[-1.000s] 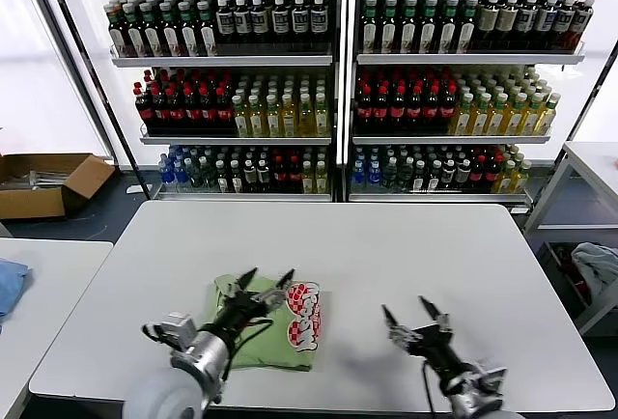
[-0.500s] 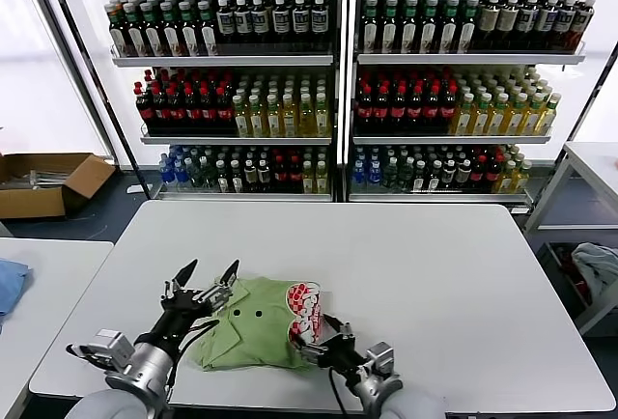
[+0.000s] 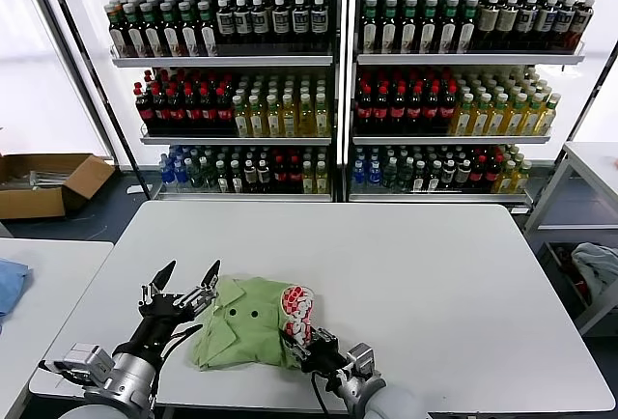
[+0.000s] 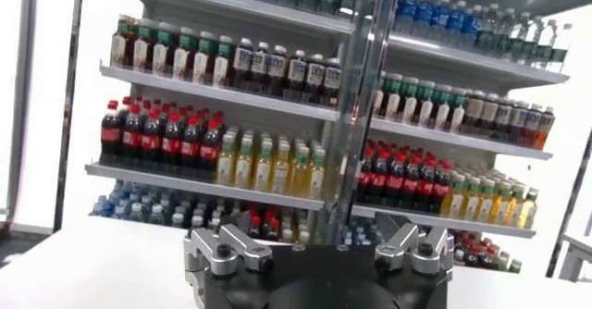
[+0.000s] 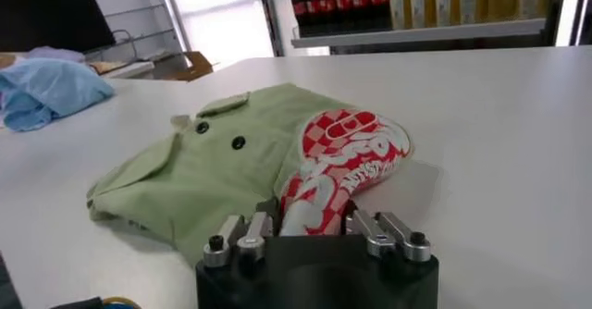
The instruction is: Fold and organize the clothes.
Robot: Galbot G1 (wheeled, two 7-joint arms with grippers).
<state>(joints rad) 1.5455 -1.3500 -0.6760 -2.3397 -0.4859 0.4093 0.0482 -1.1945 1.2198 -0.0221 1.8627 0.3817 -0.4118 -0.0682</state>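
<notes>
Right gripper (image 3: 307, 340): jaws closed on the near edge of the polo shirt (image 3: 246, 334).
Polo shirt: laid folded near the front edge of the white table (image 3: 406, 265).
Left gripper (image 3: 181, 284): jaws spread wide, raised just beside the shirt.
Room: bottle shelves (image 3: 333, 81) behind the table.

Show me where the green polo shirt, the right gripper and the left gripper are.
green polo shirt (image 3: 241, 327), head view, on the fabric beside the two buttons.
right gripper (image 3: 301, 340), head view, midway between its fingertips at the shirt's edge.
left gripper (image 3: 185, 279), head view, between its spread fingertips.
</notes>
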